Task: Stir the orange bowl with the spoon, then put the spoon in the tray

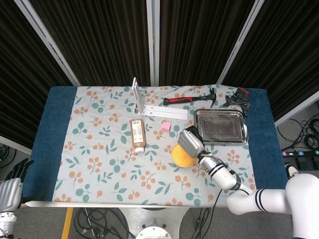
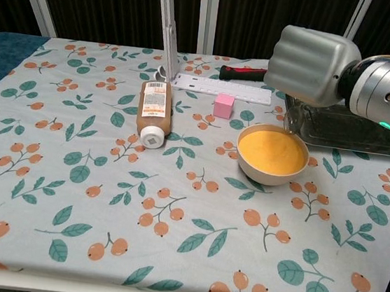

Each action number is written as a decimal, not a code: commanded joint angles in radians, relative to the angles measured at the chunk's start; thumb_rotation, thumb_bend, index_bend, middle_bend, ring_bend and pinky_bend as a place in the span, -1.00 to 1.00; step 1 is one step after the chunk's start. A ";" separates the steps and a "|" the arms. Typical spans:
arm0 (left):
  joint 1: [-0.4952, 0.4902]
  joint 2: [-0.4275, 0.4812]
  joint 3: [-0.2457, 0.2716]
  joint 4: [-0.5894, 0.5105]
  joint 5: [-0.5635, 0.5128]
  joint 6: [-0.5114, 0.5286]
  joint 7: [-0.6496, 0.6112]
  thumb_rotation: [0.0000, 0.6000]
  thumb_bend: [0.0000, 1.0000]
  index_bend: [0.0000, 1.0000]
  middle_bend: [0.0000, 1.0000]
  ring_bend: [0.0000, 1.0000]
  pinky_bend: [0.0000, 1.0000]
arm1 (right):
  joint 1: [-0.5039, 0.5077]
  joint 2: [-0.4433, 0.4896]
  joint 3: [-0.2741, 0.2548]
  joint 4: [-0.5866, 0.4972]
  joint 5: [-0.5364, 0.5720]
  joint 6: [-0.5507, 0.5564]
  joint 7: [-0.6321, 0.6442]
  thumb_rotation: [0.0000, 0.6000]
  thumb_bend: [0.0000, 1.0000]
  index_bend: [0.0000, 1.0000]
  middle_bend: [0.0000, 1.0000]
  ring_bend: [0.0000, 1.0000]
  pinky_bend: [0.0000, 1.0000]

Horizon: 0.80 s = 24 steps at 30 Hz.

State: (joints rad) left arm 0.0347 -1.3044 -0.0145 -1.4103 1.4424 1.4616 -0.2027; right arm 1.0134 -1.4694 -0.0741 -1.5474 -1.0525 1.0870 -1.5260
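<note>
The orange bowl (image 2: 273,155) stands right of the table's middle, also seen from the head (image 1: 180,157). My right hand (image 2: 313,63) hovers over the bowl's far right rim and grips a clear spoon (image 2: 292,119). The spoon hangs down from the hand, with its tip just above the rim. From the head, the right hand (image 1: 191,141) lies between the bowl and the metal tray (image 1: 220,126). The tray (image 2: 355,133) lies just behind and right of the bowl, with nothing in it. My left hand (image 1: 10,191) rests off the table at the lower left, fingers apart.
A brown bottle (image 2: 153,110) lies on its side left of the bowl. A pink cube (image 2: 223,105), a white ruler (image 2: 223,87) and a white upright stand (image 2: 168,23) sit behind. A red-handled hammer (image 1: 189,100) and a black object (image 1: 238,98) lie behind the tray.
</note>
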 commanded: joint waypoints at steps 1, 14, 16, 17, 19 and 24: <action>-0.001 0.004 -0.001 -0.007 0.002 0.003 0.007 1.00 -0.76 -0.63 -0.69 -0.80 -0.64 | -0.033 0.017 0.038 -0.018 0.038 0.016 0.086 1.00 -0.18 0.45 1.00 1.00 1.00; -0.014 0.026 -0.003 -0.052 0.002 -0.004 0.050 1.00 -0.76 -0.63 -0.69 -0.80 -0.64 | -0.106 0.005 0.173 0.066 0.249 -0.062 0.467 1.00 -0.18 0.45 1.00 1.00 1.00; -0.016 0.029 -0.003 -0.057 0.001 -0.008 0.056 1.00 -0.76 -0.63 -0.69 -0.80 -0.64 | -0.115 -0.001 0.181 0.101 0.274 -0.079 0.508 1.00 -0.19 0.45 1.00 1.00 1.00; -0.018 0.030 -0.003 -0.062 0.001 -0.009 0.060 1.00 -0.76 -0.63 -0.69 -0.80 -0.64 | -0.122 -0.006 0.186 0.125 0.295 -0.097 0.538 1.00 -0.19 0.45 1.00 1.00 1.00; -0.019 0.031 -0.002 -0.068 0.001 -0.011 0.066 1.00 -0.76 -0.63 -0.69 -0.80 -0.64 | -0.128 -0.014 0.192 0.163 0.327 -0.128 0.576 1.00 -0.19 0.44 1.00 1.00 1.00; -0.023 0.036 -0.002 -0.083 -0.003 -0.017 0.083 1.00 -0.76 -0.63 -0.69 -0.80 -0.64 | -0.136 -0.055 0.195 0.289 0.376 -0.192 0.645 1.00 -0.19 0.44 1.00 1.00 1.00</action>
State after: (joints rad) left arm 0.0120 -1.2698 -0.0165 -1.4920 1.4401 1.4461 -0.1211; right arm 0.8862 -1.5005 0.1141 -1.3101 -0.7061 0.9299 -0.9182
